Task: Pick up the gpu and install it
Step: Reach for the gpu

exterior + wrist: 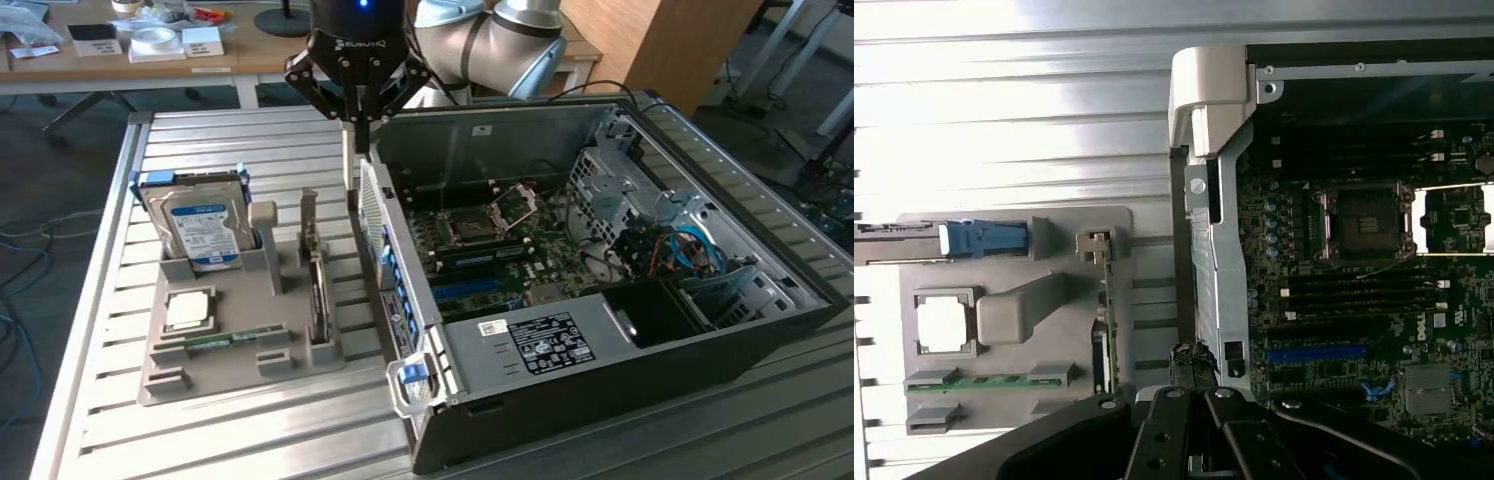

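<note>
Tool (351, 200) right under my wrist camera, fingers pressed together, pinching nothing I can see. Gpu (316, 285) stands on edge in the grey tray (200, 375), left of centre in the exterior frame, apart from the tool hanging past its far end. Open computer case (601, 330) just right; hard drive (203, 230) upright at middle left, on the bench (240, 140).

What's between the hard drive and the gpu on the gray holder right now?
In the exterior view, an upright gray post of the holder stands between the hard drive and the gpu; no loose part shows there.
</note>
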{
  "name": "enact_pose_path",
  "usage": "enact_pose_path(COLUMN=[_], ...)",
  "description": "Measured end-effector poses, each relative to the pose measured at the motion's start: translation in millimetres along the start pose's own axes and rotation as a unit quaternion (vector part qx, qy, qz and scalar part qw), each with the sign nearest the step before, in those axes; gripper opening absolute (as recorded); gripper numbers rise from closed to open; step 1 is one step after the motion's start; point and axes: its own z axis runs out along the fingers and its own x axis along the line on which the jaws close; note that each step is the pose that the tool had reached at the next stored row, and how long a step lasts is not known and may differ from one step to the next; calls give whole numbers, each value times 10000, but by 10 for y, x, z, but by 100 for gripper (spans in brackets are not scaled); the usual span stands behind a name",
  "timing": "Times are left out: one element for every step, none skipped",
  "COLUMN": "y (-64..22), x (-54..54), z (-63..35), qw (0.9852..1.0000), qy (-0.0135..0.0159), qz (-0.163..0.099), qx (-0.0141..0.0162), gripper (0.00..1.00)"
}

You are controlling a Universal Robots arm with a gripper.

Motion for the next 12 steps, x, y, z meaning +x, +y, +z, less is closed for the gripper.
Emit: enact_pose_path(y=[0,0,0,0,0,-1,-2,-3,-4,-5,-6,-7], x=[0,0,1,1,3,10,22,34,49,64,79,94], z=[0,0,0,0,0,-1,-1,-1,-1,-2,-2,-3], qw=[10000,10000,10000,10000,10000,10000,10000,10000,10000,10000,10000,10000], qy=[0,0,0,0,0,0,0,0,0,0,0,0], qz=[-1,-1,-1,0,0,2,1,0,0,0,0,-1], qx=[0,0,0,0,0,1,1,0,0,0,0,0], gripper=[11,11,11,11,11,11,11,11,11,11,11,11])
